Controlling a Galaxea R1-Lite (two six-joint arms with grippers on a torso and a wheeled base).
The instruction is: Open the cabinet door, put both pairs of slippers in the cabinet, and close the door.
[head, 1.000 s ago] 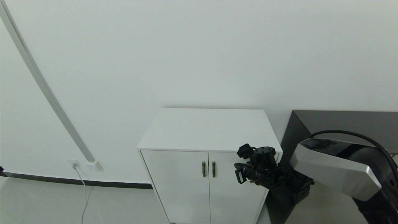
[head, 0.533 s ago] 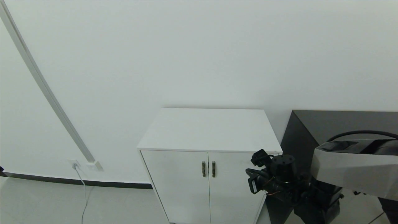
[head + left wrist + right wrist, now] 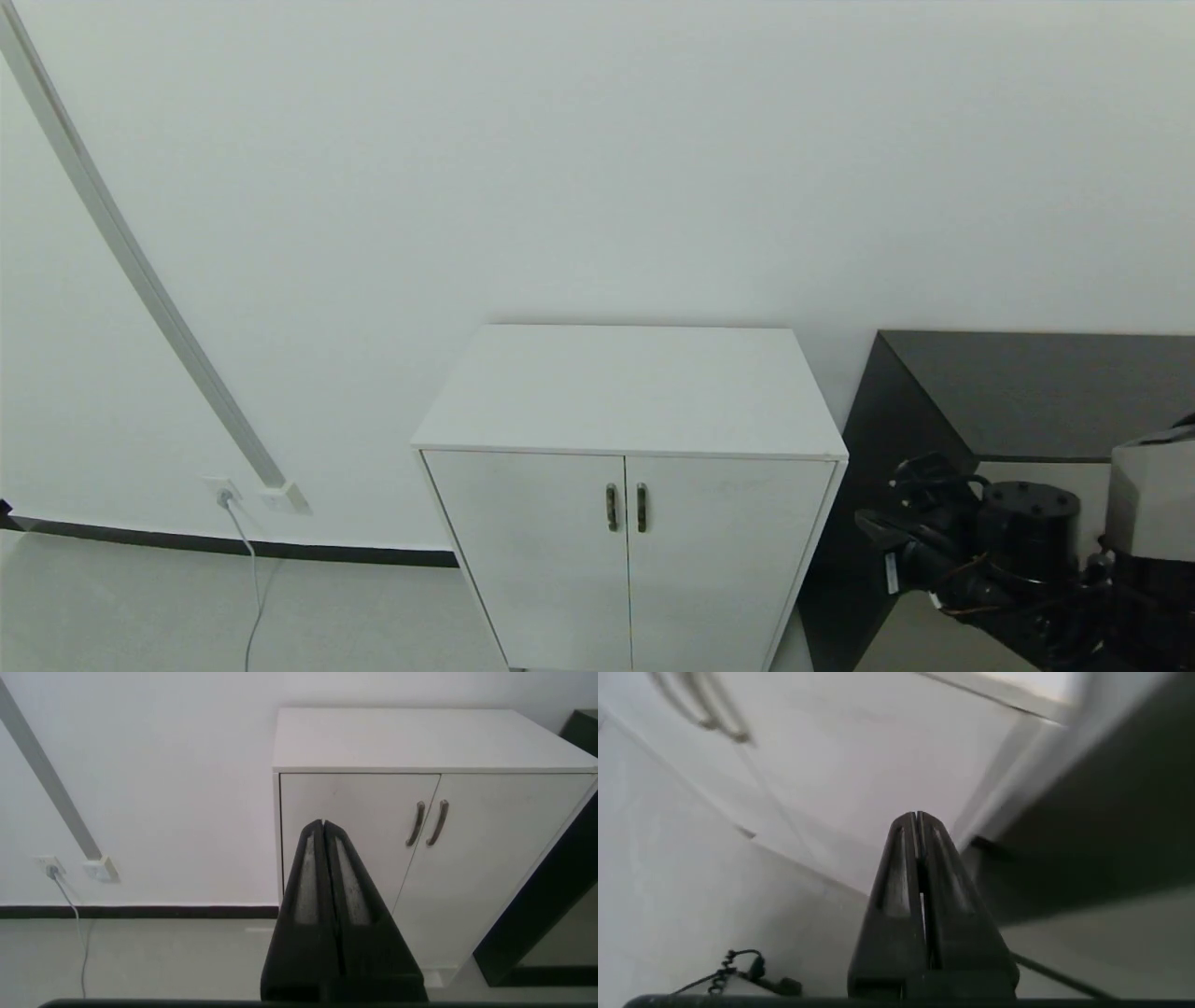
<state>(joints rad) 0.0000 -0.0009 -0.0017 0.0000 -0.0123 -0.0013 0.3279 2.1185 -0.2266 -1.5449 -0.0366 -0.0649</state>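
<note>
The white cabinet [image 3: 625,392] stands against the wall with both doors closed. Its two dark handles [image 3: 626,507] sit side by side at the middle seam. My right arm's wrist [image 3: 990,551] hangs low to the right of the cabinet, in front of the black table. In the right wrist view my right gripper [image 3: 919,817] is shut on nothing and points at the cabinet's lower right corner [image 3: 971,840]. My left gripper [image 3: 323,824] is shut and empty. It is held back from the cabinet's left door [image 3: 374,821], with the handles [image 3: 427,823] off to one side.
A black table [image 3: 1046,383] stands against the cabinet's right side. A wall socket with a hanging cable [image 3: 224,492] and a slanted grey conduit [image 3: 140,271] are on the wall to the left. Bare floor [image 3: 140,616] lies left of the cabinet.
My right arm has swung right and upward, from in front of the cabinet's right door to a spot beside the black table. The cabinet doors have stayed closed.
</note>
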